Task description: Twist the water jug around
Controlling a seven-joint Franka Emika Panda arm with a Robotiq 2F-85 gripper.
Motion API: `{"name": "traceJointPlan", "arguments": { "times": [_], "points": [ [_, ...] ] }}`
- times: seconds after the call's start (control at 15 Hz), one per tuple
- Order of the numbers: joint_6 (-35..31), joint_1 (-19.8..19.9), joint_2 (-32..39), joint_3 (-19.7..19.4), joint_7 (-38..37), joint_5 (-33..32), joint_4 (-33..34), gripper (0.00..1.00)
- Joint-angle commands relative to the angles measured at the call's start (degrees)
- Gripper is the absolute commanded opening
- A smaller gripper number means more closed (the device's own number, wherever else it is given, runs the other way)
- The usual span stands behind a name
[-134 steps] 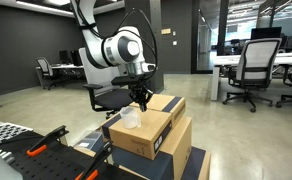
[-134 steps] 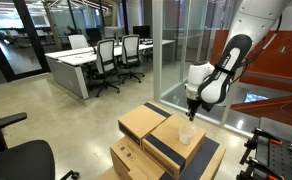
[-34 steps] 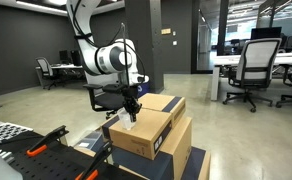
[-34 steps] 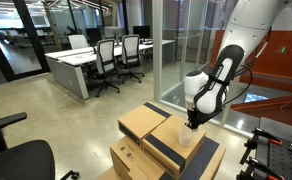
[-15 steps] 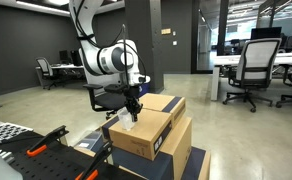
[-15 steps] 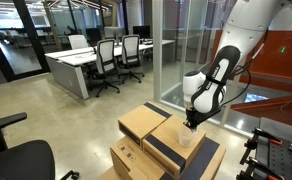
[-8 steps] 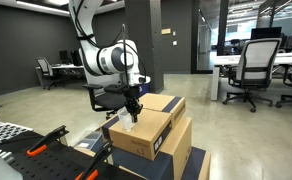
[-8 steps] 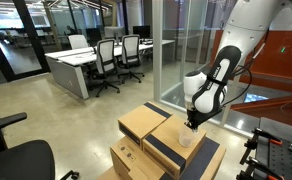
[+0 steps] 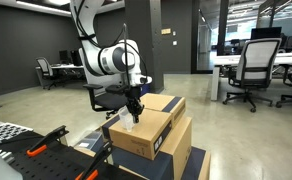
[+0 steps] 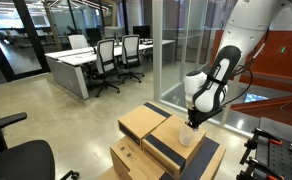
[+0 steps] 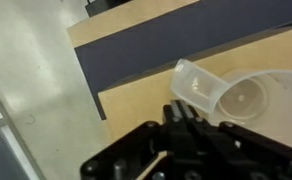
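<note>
Office floor, stacked cardboard boxes (image 9: pixel 146 135); water jug (image 10: pixel 187 137) upright on top box, mouth up; handle in wrist view toward dark band (image 11: pixel 166 45) across box lid; gripper (image 9: pixel 134 113) down at jug rim, jaws together, pinch on wall not discernible; neighbouring box (image 10: pixel 141 122) just beside; swivel chairs (image 9: pixel 254 65) well apart; arm (image 9: pixel 111 55) lower than in earliest frames, unchanged over last second.

translucent plastic water jug (image 11: pixel 236 95), matt cardboard box (image 11: pixel 136 97)
</note>
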State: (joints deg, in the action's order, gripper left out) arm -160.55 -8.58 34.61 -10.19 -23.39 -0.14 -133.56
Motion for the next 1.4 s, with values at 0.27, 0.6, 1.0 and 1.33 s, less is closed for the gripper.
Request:
{"name": "traceJointPlan", "arguments": {
  "times": [0.27, 0.6, 1.0, 1.33],
  "points": [
    [-0.5, -0.5, -0.3, 0.8, 1.5, 0.4, -0.4, 0.06],
    [-0.8, -0.2, -1.1, 1.4, 2.2, 0.6, -0.8, 0.06],
    [-2.2, -0.1, -2.5, 1.1, 2.5, 0.5, -2.1, 0.06],
    [-3.8, 0.5, -5.1, 1.1, 3.8, 0.3, -4.7, 0.07]
  ]
}}
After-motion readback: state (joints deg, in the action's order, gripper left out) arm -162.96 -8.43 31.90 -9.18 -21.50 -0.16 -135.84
